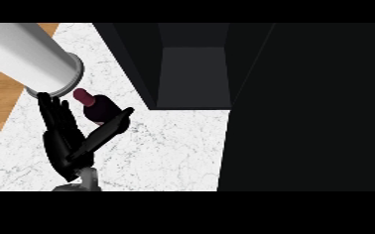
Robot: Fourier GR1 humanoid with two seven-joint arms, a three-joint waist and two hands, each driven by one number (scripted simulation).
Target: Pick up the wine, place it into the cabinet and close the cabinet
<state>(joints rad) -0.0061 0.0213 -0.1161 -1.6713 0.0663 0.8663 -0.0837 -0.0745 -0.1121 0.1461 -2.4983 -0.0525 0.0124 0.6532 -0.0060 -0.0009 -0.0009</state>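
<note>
The wine bottle (96, 107), dark with a maroon cap, stands on the white marble counter (168, 148) at the left. My left hand (64, 141) rises from the lower left edge with its fingers straight up and its thumb spread out to the right. The bottle sits in the gap between thumb and fingers, and the thumb crosses its lower part. The hand is open. The dark cabinet (194, 74) stands open at the top centre, its inside bare. My right hand does not show.
A thick grey cylinder (36, 59) crosses the top left corner, ending just above the fingertips and the bottle's cap. A broad black panel (296, 109) fills the right side. A wood-coloured strip (9, 96) lies past the counter's left edge.
</note>
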